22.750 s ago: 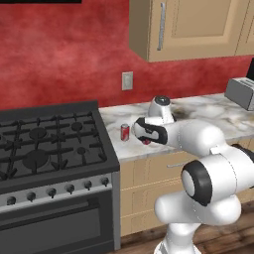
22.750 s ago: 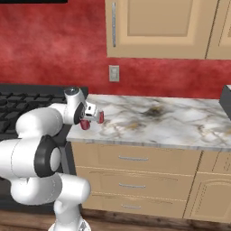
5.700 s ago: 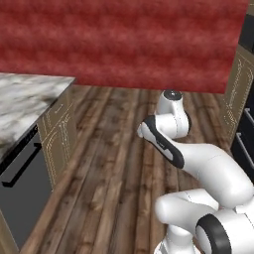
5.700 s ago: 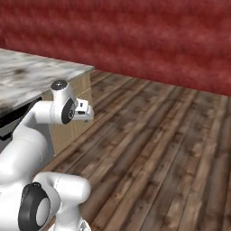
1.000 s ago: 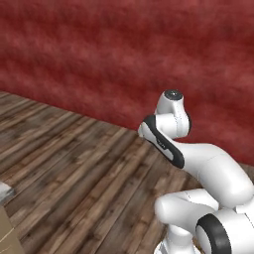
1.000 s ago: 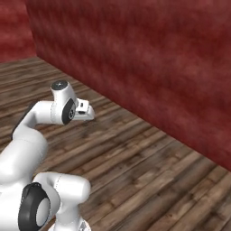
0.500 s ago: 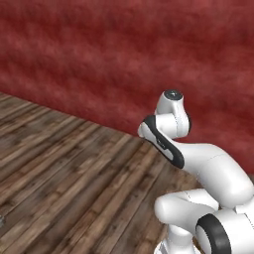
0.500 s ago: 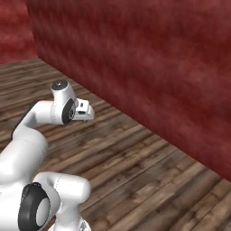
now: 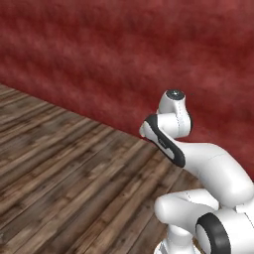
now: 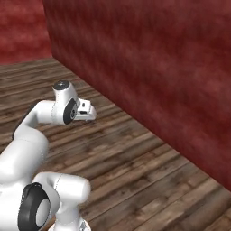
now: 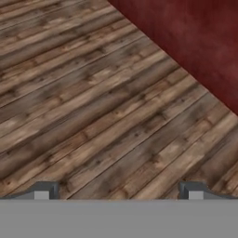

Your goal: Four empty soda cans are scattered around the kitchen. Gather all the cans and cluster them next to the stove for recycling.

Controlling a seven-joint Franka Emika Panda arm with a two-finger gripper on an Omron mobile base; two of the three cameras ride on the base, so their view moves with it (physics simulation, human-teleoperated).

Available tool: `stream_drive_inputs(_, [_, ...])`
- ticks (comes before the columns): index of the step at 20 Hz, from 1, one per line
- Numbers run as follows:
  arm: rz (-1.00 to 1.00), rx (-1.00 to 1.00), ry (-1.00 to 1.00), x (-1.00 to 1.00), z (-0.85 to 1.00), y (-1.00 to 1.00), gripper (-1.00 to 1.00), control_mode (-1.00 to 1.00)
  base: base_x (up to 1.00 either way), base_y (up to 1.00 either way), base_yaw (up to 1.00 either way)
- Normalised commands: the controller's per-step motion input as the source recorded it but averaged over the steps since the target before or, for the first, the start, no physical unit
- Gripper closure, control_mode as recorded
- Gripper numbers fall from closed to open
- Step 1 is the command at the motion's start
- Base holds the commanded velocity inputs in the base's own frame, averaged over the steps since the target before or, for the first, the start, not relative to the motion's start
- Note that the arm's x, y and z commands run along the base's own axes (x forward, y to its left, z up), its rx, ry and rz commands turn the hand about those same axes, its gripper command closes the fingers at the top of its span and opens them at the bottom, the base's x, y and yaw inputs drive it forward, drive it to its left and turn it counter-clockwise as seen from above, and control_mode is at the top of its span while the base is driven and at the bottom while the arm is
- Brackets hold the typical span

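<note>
Base is in transit, nothing to grab here. Claw (image 11: 118, 193) is spread wide and empty; both fingertips (image 11: 42, 191) sit far apart at the bottom of the hand view with bare plank between them. Arm (image 9: 198, 163) is folded in close over the base, hand (image 10: 83, 111) pointing out and down at the wood floor (image 11: 93, 116).

Ahead of the claw: just floorboards. Beyond them and off to one side runs the red wall (image 10: 158, 67), near the arm in both base views. No soda cans and no stove in any frame, so I can't place them relative to the claw from here; nor any tabletop.

Judgement: this is a search/drive leg toward the next can, not a manipulation step. To do it well:
- keep the arm tucked as it is, so a turn near the wall can't clip it
- leave the claw spread, ready for a can-width approach
- keep the hand camera tilted at the floor and low surfaces ahead
- don't extend until a can is centred between the fingertips in the hand view

Main risk I see is the wall clearance on the arm's side.
</note>
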Motion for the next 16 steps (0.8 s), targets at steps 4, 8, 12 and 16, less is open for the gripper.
stream_drive_inputs(4, [0.0,0.0,0.0,0.0,0.0,0.0,-1.0,1.0,0.61,0.0,0.27])
stream_drive_inputs(8, [0.0,0.0,0.0,0.0,0.0,0.0,-1.0,1.0,0.6,0.0,0.31])
stream_drive_inputs(12, [0.0,0.0,0.0,0.0,0.0,0.0,-1.0,1.0,0.58,0.0,0.37])
stream_drive_inputs(16, [0.0,0.0,0.0,0.0,0.0,0.0,-1.0,1.0,0.58,0.0,0.38])
